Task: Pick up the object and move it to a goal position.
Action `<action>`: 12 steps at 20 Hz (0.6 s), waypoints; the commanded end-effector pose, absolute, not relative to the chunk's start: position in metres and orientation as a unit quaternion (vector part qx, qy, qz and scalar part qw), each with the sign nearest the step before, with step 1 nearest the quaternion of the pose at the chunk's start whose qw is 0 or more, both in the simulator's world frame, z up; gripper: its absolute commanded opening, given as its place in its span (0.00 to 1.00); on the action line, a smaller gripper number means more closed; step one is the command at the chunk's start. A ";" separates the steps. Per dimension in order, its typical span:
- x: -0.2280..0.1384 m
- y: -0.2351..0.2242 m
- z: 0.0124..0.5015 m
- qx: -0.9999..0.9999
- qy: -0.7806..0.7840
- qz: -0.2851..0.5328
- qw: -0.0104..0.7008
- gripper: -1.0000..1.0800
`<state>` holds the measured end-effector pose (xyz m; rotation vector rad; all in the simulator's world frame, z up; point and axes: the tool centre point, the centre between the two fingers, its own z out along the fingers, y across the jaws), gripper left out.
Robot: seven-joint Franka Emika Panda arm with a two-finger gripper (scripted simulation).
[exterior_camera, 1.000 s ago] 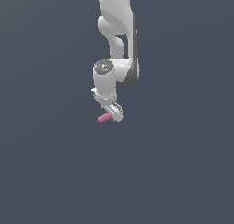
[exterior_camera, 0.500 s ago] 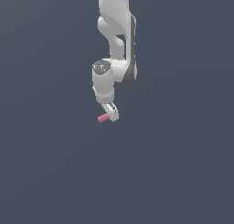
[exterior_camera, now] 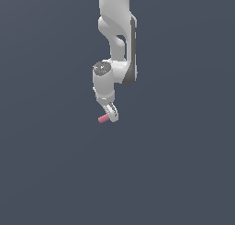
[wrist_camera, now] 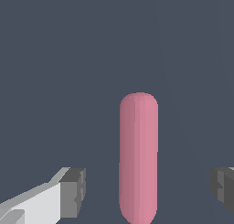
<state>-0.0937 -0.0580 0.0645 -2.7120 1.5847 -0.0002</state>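
The pincer (wrist_camera: 146, 191) stands apart, untouching; the peg (wrist_camera: 139, 157) lies between its fingers, long axis crosswise to their gap.

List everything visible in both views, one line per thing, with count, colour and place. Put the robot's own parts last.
peg: one, pink-red, rounded ends, lying between the two fingers of the claw with a gap on each side in the wrist view; in the exterior view it sticks out toward that view's left from the claw tip.
surface: one, plain dark blue-grey, filling the background of both views.
arm: one, white with a dark panel along its side, coming down from the top of the exterior view.
claw: one, white with dark grey pads, open around the peg; neither pad touches the peg in the wrist view.
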 end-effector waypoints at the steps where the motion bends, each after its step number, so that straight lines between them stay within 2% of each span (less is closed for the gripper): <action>1: -0.094 -0.058 0.058 -0.863 0.505 0.000 0.000 0.96; 12: -0.095 -0.058 0.019 -0.862 0.507 0.000 0.000 0.96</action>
